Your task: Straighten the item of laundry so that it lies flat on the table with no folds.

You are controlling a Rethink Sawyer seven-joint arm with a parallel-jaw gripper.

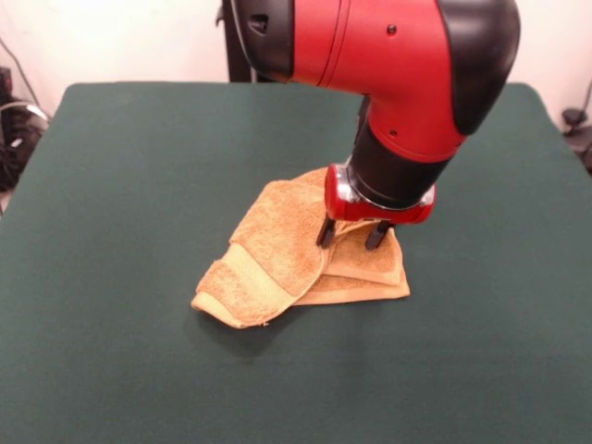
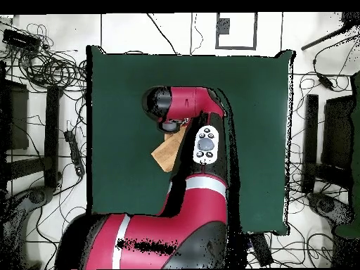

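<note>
The orange-tan towel [image 1: 277, 259] lies crumpled and folded over itself near the middle of the dark green table [image 1: 139, 185]. One thick fold with a woven band points toward the front left, and flat layers lie under the right side. My gripper [image 1: 351, 235] points down at a tilt on the towel's right part. Its two black fingers [image 1: 326, 231] stand apart, with their tips at the cloth and a raised fold between them. In the overhead view only a corner of the towel [image 2: 167, 152] shows beside the arm on the table [image 2: 119, 105]. The arm hides the gripper there.
Wide bare green cloth surrounds the towel on all sides. Cables and dark equipment [image 2: 42, 63] lie on the floor around the table. More cables [image 1: 14, 129] show at the left edge of the front view.
</note>
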